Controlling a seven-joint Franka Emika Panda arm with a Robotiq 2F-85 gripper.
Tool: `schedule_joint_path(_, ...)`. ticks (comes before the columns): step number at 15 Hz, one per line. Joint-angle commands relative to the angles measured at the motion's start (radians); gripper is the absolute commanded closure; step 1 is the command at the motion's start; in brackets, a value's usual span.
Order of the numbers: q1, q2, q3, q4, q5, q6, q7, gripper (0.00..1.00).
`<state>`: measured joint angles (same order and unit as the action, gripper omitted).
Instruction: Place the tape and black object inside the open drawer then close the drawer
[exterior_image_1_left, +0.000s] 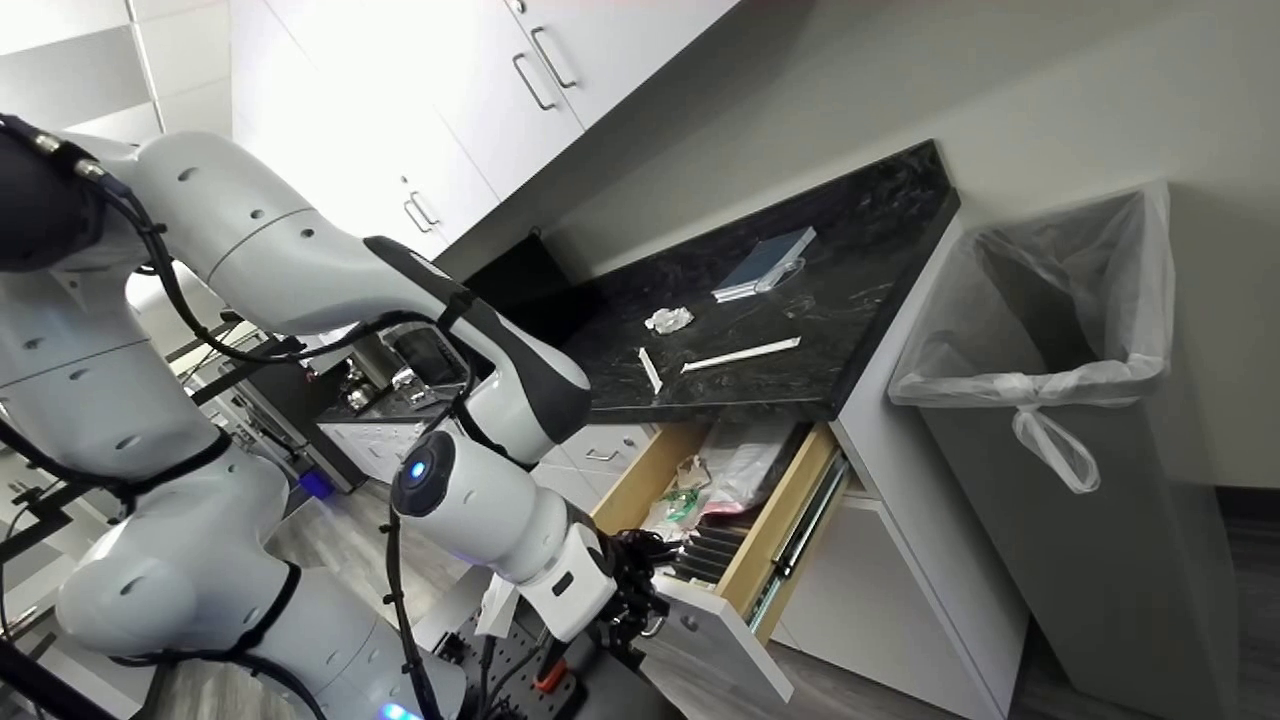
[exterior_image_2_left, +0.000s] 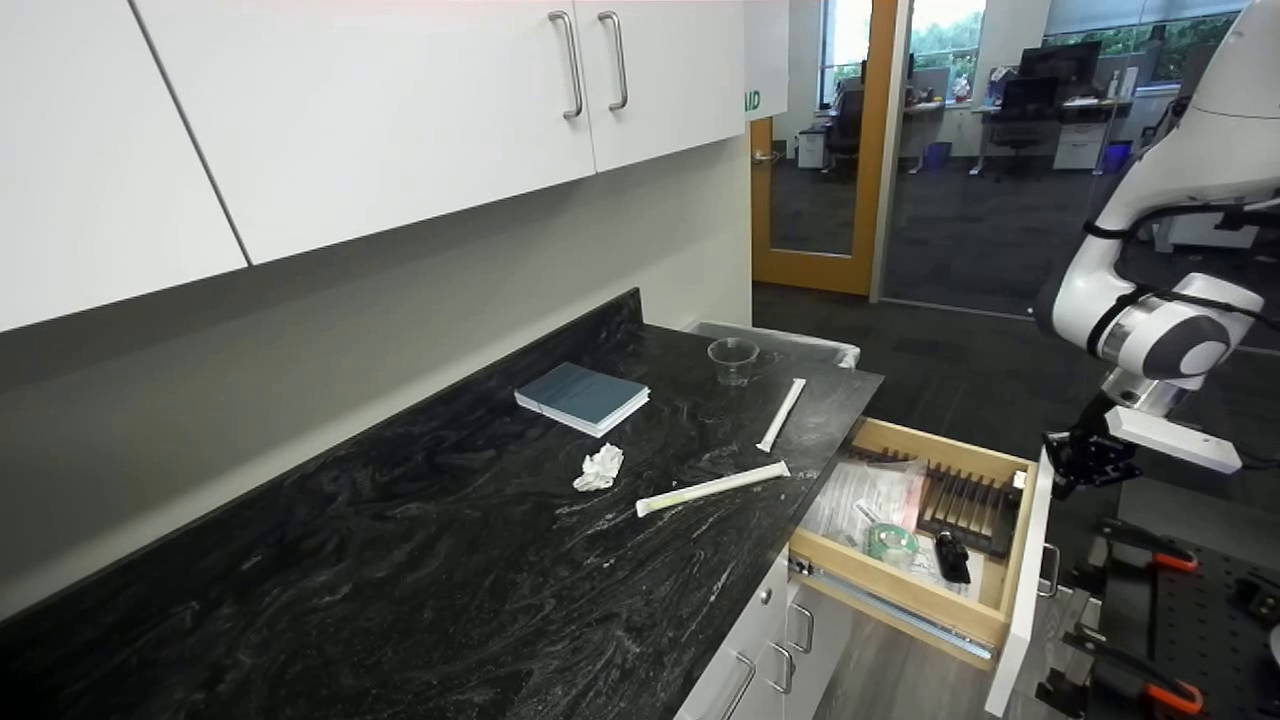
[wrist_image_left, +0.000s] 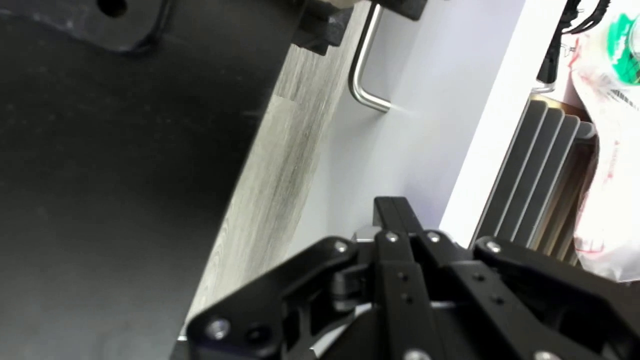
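Jaws of the gripper (wrist_image_left: 397, 214): pressed together. Just beside them I count one open drawer (exterior_image_2_left: 895, 582), containing green tape (exterior_image_2_left: 882, 541), black object (exterior_image_2_left: 952, 558), plastic bag (exterior_image_2_left: 868, 493), dark slotted organizer (exterior_image_2_left: 966, 512).

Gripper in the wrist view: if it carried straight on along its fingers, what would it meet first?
Probably the outer face of the white drawer front, which shows directly ahead of the shut gripper; how far off is unclear.

The tape (exterior_image_2_left: 878, 543) lies in the drawer (exterior_image_2_left: 910, 592).
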<state>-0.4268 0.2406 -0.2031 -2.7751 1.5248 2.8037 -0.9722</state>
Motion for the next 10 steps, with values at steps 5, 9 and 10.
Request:
schedule_joint_path(5, 0.048, 0.072, -0.097, 0.037, 0.483, -0.219, -0.59, 1.0)
schedule_joint_path(9, 0.071, 0.221, -0.145, 0.055, 0.574, -0.487, -0.738, 1.0)
schedule_joint_path(10, 0.078, 0.26, -0.145, 0.065, 0.588, -0.539, -0.756, 1.0)
